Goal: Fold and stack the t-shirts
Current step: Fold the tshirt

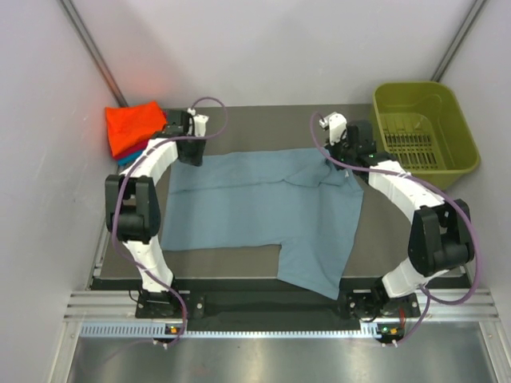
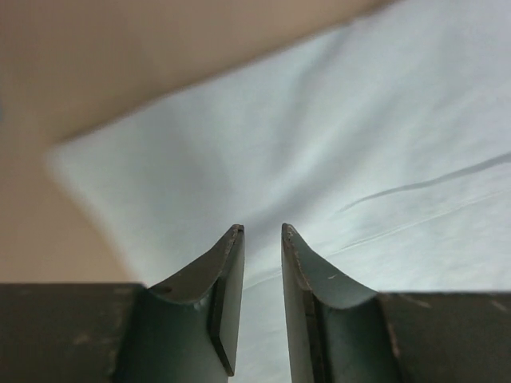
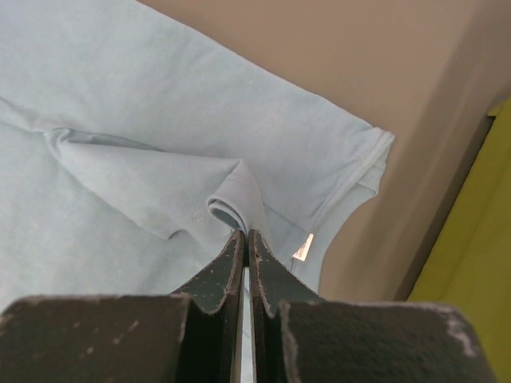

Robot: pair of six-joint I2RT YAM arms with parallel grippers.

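- Two claws on the shirt [image 1: 239, 209]: right claw [image 3: 247, 233] pinches a fold, left claw [image 2: 262, 230] stands parted, empty.
- Grip the left corner before lifting; raise both evenly.

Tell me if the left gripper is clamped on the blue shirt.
No, the left gripper is open, jaws apart, with the shirt showing through the gap.

grey-blue t-shirt [image 1: 263, 207]: soft matt cloth, lightly creased | orange t-shirt [image 1: 134, 125] at 10 o'clock: matt cloth | basket [image 1: 459, 136] at 2 o'clock: smooth plastic, slight sheen | tabletop [image 1: 239, 128]: smooth, matt | right hand [image 3: 247, 235]: dark, matt, scuffed
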